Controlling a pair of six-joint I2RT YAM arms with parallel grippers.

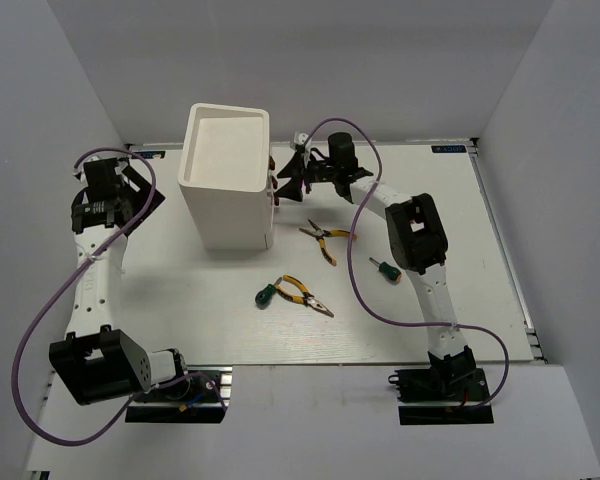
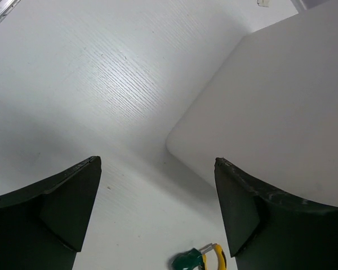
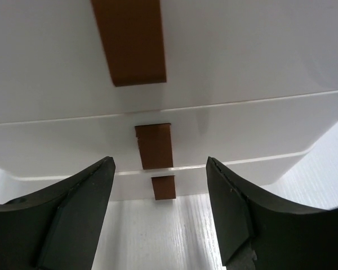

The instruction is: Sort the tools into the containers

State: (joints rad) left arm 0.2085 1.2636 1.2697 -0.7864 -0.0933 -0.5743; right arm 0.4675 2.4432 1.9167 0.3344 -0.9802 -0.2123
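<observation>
My right claw (image 3: 159, 162) stands wide with nothing in it, and its fingers (image 3: 73, 208) sit either side of the middle knob (image 3: 154, 145) at frame centre. I judge I am lined up to pinch that knob and pull its drawer (image 3: 253, 126), since a tool needs an open drawer to go into. Whether any drawer is already out a little, I cannot tell from here.

In the top view the box (image 1: 225, 190) stands upper left of centre, with its knobbed face turned to me. The tools lie loose at centre. One pliers (image 1: 321, 238) is just below my claw. A second pliers (image 1: 306, 294) is lower, touching or nearly touching a green screwdriver (image 1: 265, 295) on its left. Another green screwdriver (image 1: 384, 268) lies beside my arm. I see no thin screwdrivers.

My left claw (image 2: 158, 161) is also wide and empty, hanging over bare table beside the box's corner. I judge it is kept there to leave me room.

The table (image 1: 180, 320) is white with a fine grain. Plain white walls (image 1: 380, 60) close in at the top and both sides.
</observation>
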